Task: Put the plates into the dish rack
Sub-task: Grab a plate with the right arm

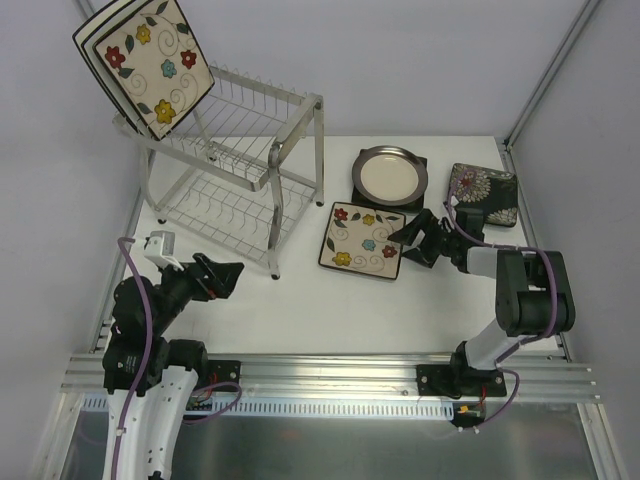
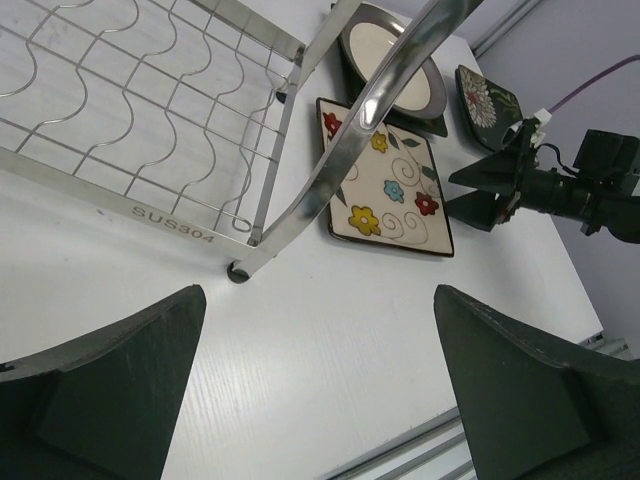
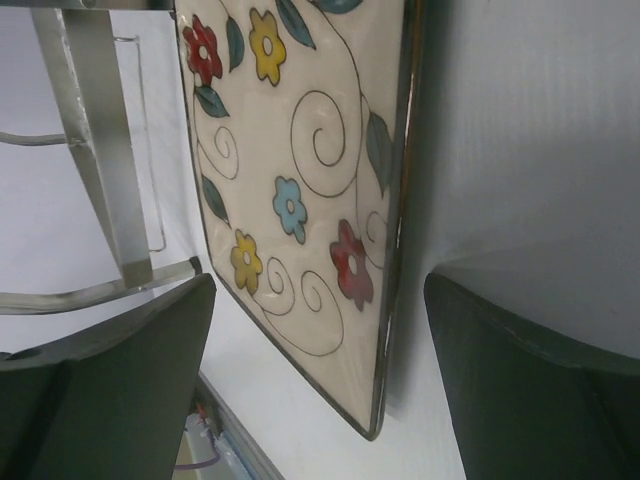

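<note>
Since the flowered plate (image 1: 363, 239) lies flat at mid-frame with its right edge facing my right gripper (image 1: 400, 248), whose jaws are spread, that arm is nearer; my left gripper (image 1: 232, 280), also spread and empty, sits lower left by the rack (image 1: 273, 220).

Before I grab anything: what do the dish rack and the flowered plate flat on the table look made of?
The dish rack looks like polished stainless steel: mirror-bright tubing, thin wire shelves, a stamped SUS304 mark. The flowered plate is probably glazed ceramic: smooth cream face, painted flowers, dark rim, slight sheen.
</note>
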Robot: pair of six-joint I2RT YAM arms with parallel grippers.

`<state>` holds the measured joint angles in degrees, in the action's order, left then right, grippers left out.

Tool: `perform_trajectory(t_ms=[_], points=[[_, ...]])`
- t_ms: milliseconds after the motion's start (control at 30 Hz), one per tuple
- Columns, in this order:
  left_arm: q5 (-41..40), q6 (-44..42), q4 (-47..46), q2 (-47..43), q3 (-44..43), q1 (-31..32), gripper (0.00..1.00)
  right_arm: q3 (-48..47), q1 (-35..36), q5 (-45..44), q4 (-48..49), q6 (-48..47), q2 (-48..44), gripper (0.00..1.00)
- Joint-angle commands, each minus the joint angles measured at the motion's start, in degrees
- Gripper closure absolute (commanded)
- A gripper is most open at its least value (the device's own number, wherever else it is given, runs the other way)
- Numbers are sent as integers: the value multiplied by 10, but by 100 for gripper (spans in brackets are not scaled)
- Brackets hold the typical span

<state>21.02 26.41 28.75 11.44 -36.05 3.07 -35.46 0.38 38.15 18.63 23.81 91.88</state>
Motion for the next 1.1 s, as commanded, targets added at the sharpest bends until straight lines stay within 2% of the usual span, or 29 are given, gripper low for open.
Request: perform_trajectory(t_ms=[0, 233, 433, 567, 667, 833, 867, 933, 967, 1067], points=[[17, -1, 6, -1, -2, 5, 1, -1, -2, 17, 52, 26, 46, 9], [14, -7, 7, 13, -4, 4, 1, -3, 8, 33, 59, 30, 93, 13], [12, -9, 7, 15, -3, 5, 1, -11, 45, 28, 64, 33, 132, 15], [19, -7, 8, 17, -4, 5, 1, -6, 50, 33, 109, 66, 160, 25], [24, -6, 9, 18, -7, 5, 1, -7, 50, 32, 120, 72, 161, 45], [32, 0, 9, 18, -7, 5, 1, -10, 49, 31, 120, 70, 161, 69], [34, 0, 9, 19, -8, 5, 1, -8, 50, 32, 123, 71, 159, 77], [39, 2, 9, 19, -9, 5, 1, -3, 50, 36, 134, 75, 149, 84], [42, 3, 9, 19, -9, 5, 1, 0, 50, 36, 136, 75, 145, 92], [50, 5, 10, 19, -10, 5, 1, 5, 49, 38, 127, 73, 122, 99]])
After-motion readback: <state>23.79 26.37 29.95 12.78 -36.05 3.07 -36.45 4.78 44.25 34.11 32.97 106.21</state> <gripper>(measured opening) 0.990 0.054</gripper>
